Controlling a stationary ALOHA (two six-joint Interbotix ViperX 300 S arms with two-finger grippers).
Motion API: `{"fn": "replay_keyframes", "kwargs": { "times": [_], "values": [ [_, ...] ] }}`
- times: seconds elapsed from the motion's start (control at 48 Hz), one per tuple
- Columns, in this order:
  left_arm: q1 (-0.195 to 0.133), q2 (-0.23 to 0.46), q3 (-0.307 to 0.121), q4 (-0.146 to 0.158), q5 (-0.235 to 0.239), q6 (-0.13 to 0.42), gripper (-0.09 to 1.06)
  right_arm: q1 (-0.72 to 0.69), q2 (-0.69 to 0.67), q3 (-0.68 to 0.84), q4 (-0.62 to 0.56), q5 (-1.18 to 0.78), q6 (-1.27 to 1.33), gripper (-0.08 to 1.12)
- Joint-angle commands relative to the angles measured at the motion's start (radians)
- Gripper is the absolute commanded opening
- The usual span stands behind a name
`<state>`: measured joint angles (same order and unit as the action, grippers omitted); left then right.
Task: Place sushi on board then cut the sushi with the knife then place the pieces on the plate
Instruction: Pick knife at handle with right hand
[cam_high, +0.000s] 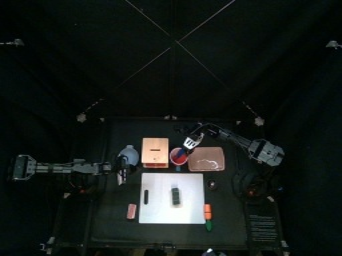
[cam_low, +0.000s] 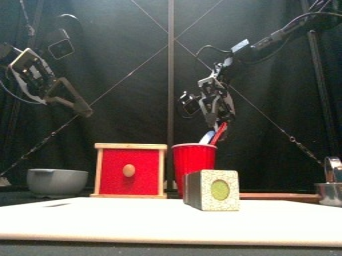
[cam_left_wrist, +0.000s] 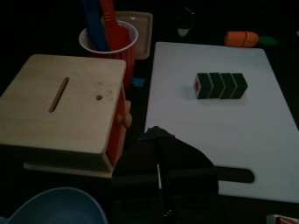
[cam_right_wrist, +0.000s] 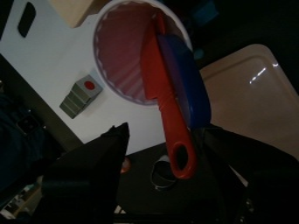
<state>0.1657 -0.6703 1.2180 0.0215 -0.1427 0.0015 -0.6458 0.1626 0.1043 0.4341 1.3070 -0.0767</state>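
Right wrist view gives the relation that matters. The right gripper (cam_right_wrist: 170, 136) hangs over the red cup (cam_right_wrist: 122, 48) with its jaws spread, one on either side of the red knife (cam_right_wrist: 163, 87), whose handle rises out of the cup toward the camera. The blue knife (cam_right_wrist: 190, 79) lies close against the red one. Nothing is clamped yet, so this gripper holds nothing. In the front view the knives lean up out of the cup toward the jaws. The coming move therefore looks like a short descent and a close on the red handle, with the risk of catching the blue one along with it. The sushi roll (cam_high: 175, 195) already lies on the white cutting board (cam_high: 154, 205), in front of the cup and nearer the table's front edge. Its long axis runs front to back, which the end-on face in the front view bears out, so a cut would need the blade set across it, left to right. The pink tray (cam_high: 211, 163) sits just beside the cup on the right, behind the board. The right arm is plainly the nearer to the knives. The left gripper (cam_high: 127, 168) hovers to the left of the wooden box (cam_high: 154, 152), and its jaws are closed.
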Motion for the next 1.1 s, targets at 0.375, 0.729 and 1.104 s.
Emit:
{"fn": "replay_keyframes", "kwargs": {
  "times": [0.375, 0.729, 1.104],
  "values": [
    [0.005, 0.002, -0.005, 0.000, -0.006, -0.002, -0.03, -0.002, -0.012, -0.029, 0.003, 0.002, 0.000, 0.72],
    [0.005, 0.002, -0.002, -0.003, -0.006, -0.003, -0.03, -0.003, -0.018, -0.031, 0.002, 0.009, 0.014, 0.56],
    [0.005, 0.002, -0.002, -0.017, -0.006, 0.000, -0.03, -0.005, -0.037, -0.032, 0.000, 0.031, 0.015, 0.43]
  ]
}}
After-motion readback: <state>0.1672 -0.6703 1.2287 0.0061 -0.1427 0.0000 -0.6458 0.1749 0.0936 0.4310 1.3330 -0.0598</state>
